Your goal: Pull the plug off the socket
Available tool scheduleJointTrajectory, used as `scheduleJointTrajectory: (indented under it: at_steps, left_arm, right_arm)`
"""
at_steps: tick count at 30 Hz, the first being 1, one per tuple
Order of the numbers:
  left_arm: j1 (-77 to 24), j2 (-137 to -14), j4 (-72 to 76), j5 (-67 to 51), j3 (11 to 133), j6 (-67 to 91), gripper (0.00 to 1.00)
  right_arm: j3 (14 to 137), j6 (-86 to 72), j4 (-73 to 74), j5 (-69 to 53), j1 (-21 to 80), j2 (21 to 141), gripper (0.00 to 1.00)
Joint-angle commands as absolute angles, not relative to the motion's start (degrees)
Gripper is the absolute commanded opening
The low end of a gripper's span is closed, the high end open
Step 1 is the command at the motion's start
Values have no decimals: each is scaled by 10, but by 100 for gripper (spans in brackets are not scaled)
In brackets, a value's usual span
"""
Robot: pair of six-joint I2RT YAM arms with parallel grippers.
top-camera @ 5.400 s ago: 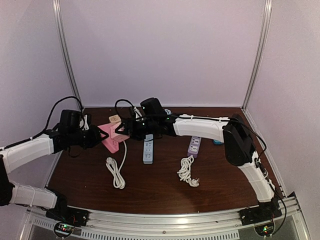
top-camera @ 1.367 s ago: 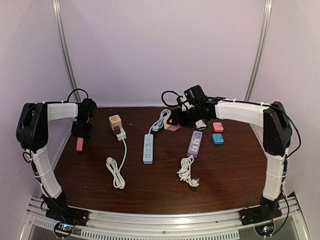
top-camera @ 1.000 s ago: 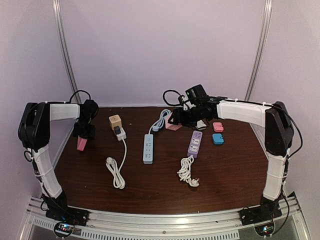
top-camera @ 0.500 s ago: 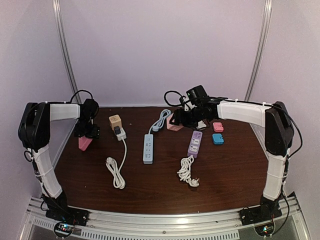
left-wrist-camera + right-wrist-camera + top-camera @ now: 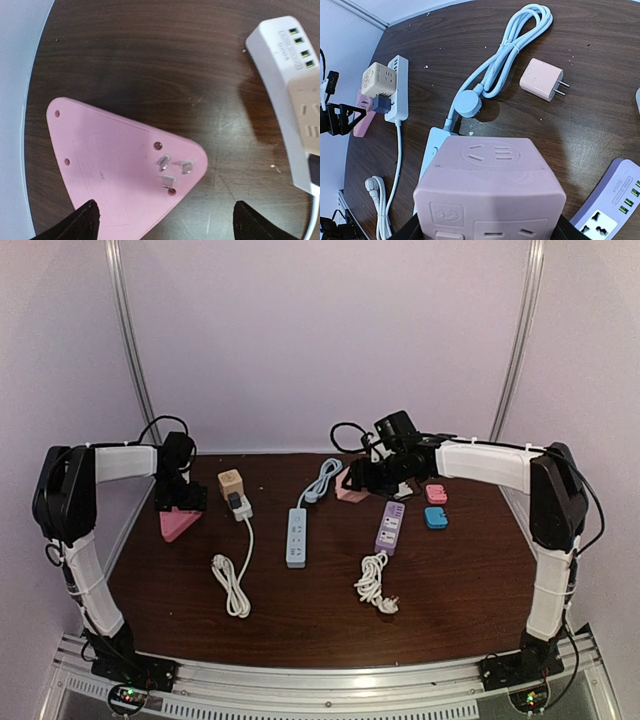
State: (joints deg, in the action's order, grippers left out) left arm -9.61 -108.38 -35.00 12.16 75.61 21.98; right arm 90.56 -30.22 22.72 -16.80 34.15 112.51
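The plug (image 5: pixel 178 524) is a pink triangular block lying flat on the table at the far left, with its three metal prongs (image 5: pixel 174 167) pointing up. My left gripper (image 5: pixel 180 498) hovers just above it, open, and its black fingertips (image 5: pixel 86 224) touch nothing. The socket (image 5: pixel 350 487), a pink cube, is off to the back right and apart from the plug. My right gripper (image 5: pixel 368 478) is shut on the socket (image 5: pixel 490 185), gripping it by both sides; its empty slots face the camera.
A beige cube adapter (image 5: pixel 230 483) sits on a white strip with a black plug and a coiled white cord (image 5: pixel 232 585). A blue strip (image 5: pixel 297 536), a purple strip (image 5: pixel 390 528), small pink (image 5: pixel 436 494) and blue (image 5: pixel 436 518) adapters and a pink charger (image 5: pixel 542 79) lie nearby.
My left gripper has opened and let go of the pink plug, which tipped from on edge to lying flat on the table. The right gripper kept hold of the socket, moving well to the right.
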Motion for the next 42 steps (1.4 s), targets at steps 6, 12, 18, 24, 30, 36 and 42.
scheduleJointTrajectory:
  at_steps: [6, 12, 18, 24, 30, 36, 42]
  left_arm:
    - [-103, -972, -311, 10, 723, 232, 94]
    - [-115, -933, -301, -40, 697, 239, 94]
    - [-136, -906, -300, -59, 687, 247, 94]
    - [-144, -879, -298, -77, 681, 252, 94]
    - [-144, -870, -299, -88, 687, 248, 94]
    - [-146, -870, -299, -93, 687, 248, 94]
    - [-148, -876, -298, -92, 694, 251, 94]
  right_arm:
    - [914, -337, 166, -247, 262, 1165, 4]
    - [1009, -375, 146, -290, 218, 1248, 6]
    - [1133, -401, 143, -296, 201, 1345, 9]
    - [1166, -448, 98, -317, 188, 1407, 11]
    - [1164, -461, 88, -317, 187, 1423, 24]
    - [1149, -445, 117, -290, 186, 1414, 54]
    - [1143, -415, 161, -252, 186, 1397, 83]
